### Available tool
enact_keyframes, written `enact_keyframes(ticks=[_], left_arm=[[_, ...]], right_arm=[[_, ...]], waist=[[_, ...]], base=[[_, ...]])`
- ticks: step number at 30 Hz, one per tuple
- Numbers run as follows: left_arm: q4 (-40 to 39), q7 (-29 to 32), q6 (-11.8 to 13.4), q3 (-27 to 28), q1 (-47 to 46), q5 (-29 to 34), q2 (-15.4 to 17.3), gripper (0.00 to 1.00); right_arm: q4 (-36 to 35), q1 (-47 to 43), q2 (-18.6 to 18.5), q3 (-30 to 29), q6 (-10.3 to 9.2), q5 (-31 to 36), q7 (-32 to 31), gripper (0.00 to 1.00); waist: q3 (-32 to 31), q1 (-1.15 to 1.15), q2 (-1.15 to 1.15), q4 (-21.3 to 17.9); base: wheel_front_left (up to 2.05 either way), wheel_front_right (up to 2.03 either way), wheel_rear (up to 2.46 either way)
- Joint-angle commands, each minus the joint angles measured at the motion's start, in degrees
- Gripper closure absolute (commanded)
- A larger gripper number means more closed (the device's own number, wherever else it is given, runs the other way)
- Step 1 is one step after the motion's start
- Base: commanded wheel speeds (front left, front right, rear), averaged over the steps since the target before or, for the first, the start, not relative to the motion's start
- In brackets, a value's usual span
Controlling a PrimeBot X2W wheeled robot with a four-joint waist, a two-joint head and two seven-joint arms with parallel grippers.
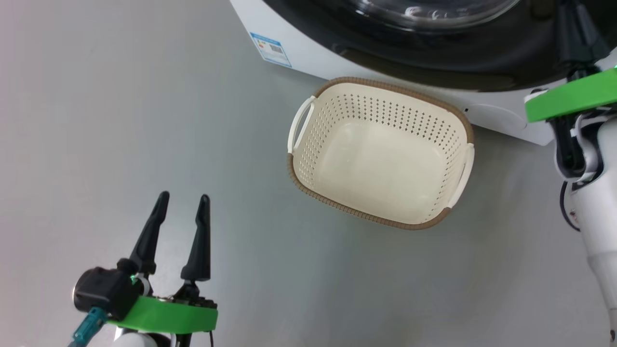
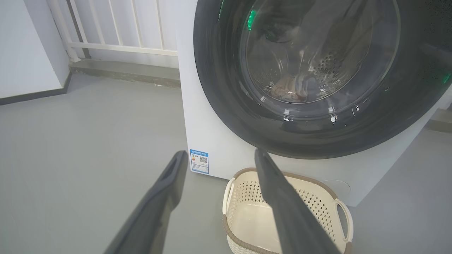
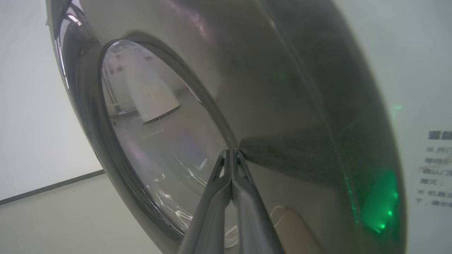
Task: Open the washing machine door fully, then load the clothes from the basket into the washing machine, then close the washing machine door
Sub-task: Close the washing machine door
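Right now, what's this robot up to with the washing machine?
The laundry job looks nearly finished. The basket sits empty on the floor before the washing machine, and the clothes lie in the drum behind the door. The right gripper, shut, has its tips at the door's dark rim, seemingly pushing it closed; the door looks shut or nearly so. The left gripper hangs open over the floor.

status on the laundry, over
Left gripper open, idle. Right gripper shut, tips at washing machine door. Basket empty, clothes inside drum. Nothing blocking.

Small print unreadable on blue label (image 2: 199,161) of washing machine (image 2: 204,141)
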State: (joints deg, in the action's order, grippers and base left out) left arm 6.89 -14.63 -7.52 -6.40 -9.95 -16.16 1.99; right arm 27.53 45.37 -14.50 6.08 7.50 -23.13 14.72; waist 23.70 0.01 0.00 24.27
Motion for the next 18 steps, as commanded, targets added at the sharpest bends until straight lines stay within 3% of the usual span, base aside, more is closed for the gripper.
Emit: enact_keyframes(ticks=[1,18], left_arm=[[-1.93,-0.37,0.03,1.55,-1.37,-0.69,0.89,0.0],[-1.95,-0.37,0.03,0.98,-2.62,-0.82,0.89,0.0]], right_arm=[[-1.15,1.69,0.14,-0.51,-0.01,0.3,0.28,1.0],[-1.08,5.01,1.33,-4.38,-0.01,2.01,0.28,1.0]], waist=[[0.7,-0.01,0.0,0.51],[2.09,-0.01,0.0,1.16]], base=[[0.0,0.0,0.0],[0.0,0.0,0.0]])
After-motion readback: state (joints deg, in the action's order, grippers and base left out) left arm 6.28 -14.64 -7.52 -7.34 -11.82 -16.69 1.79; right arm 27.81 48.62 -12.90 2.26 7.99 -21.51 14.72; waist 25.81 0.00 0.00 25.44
